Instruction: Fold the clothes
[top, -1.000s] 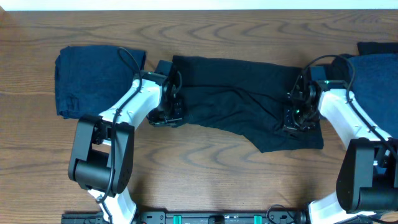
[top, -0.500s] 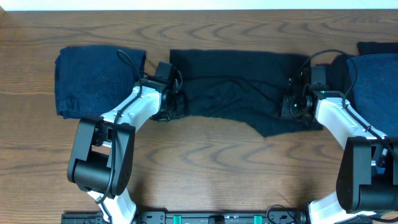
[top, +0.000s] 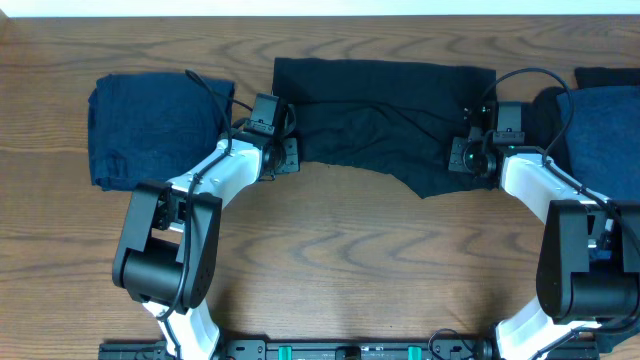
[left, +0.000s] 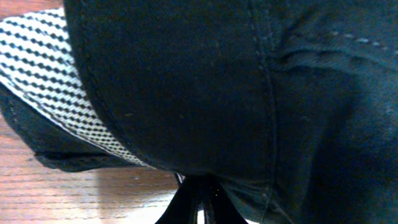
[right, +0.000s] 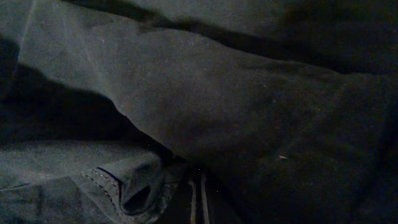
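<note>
My left gripper (top: 284, 158) is pinched tight on the left edge of the black garment (top: 385, 110) and my right gripper (top: 462, 158) on its right edge. The garment lies spread at the table's (top: 330, 260) far middle, far edge straight, near edge uneven and lower twd the right. Open wood lies in front btw my arms; the left navy pile (top: 150, 130) and right navy pile (top: 605, 125) sit close outside each gripper, and the left wrist view shows a stitched seam (left: 267, 93) w/ checked lining (left: 43, 68).
</note>
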